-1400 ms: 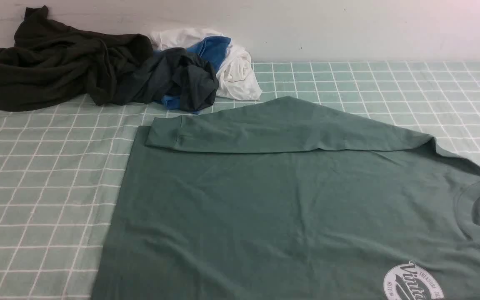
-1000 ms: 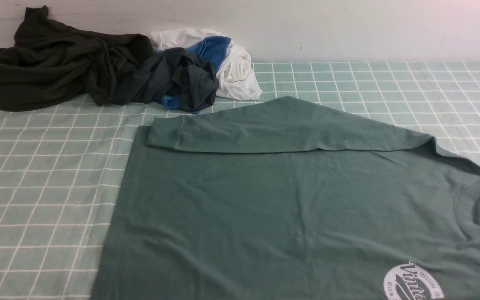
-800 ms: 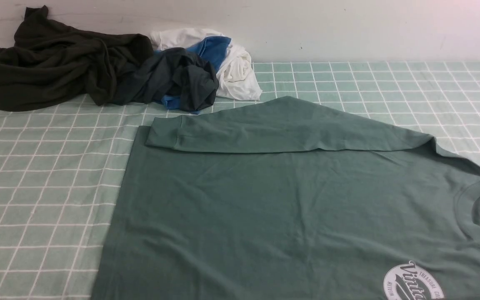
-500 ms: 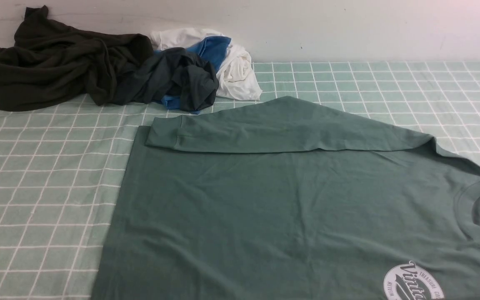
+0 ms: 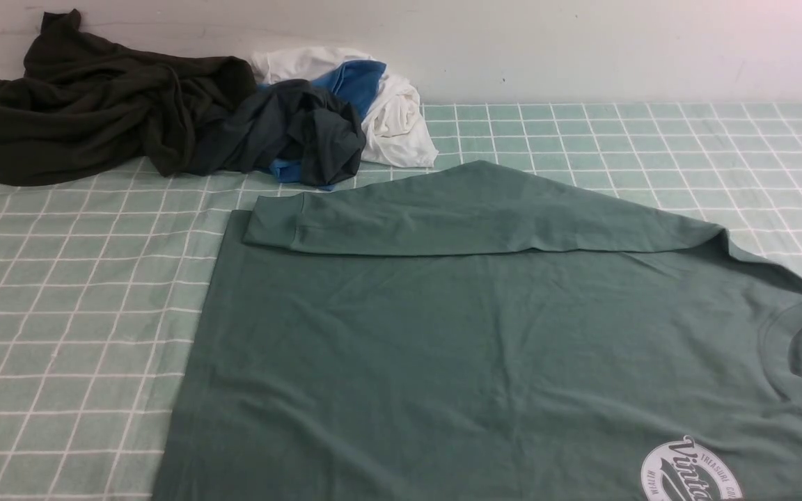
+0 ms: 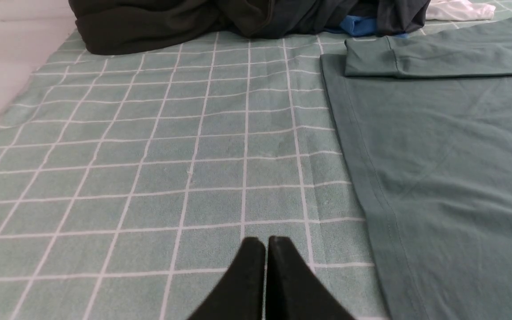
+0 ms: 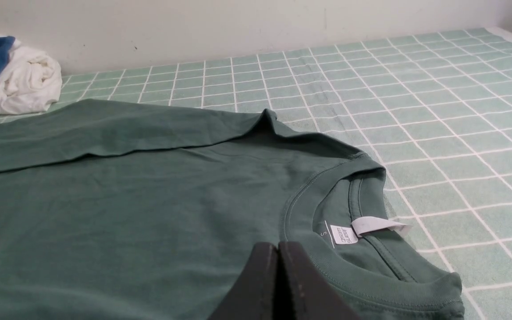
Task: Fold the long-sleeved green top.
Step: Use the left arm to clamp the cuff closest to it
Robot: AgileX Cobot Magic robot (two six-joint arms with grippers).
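I see the green long-sleeved top (image 5: 477,348) lying flat on the tabletop (image 5: 67,292). It fills the near right part of the front view, with its hem edge to the left and its crew collar (image 7: 327,200) to the right. The far sleeve (image 5: 457,216) is folded across the far edge of the body. Its ribbed cuff (image 5: 269,221) ends near the hem. A white oval logo (image 5: 690,473) shows at the near right, partly cut off by the picture's edge. A white neck label (image 7: 378,225) sticks out inside the collar.

Left gripper (image 6: 266,249): clenched, fingers pressed together with nothing between them. It is over bare tabletop, just left of the hem edge. It does not touch the tabletop.

Right gripper (image 7: 278,251): clenched, fingers together and holding nothing that I can see. It is over the chest fabric just beside the collar. It does not touch the fabric.

At the far left, against the wall, three crumpled garments are heaped together:
- a dark olive-black garment (image 5: 95,118)
- a charcoal-and-blue garment (image 5: 310,132)
- a white garment (image 5: 394,118)

The cuff lies near the charcoal-and-blue garment but apart from it.
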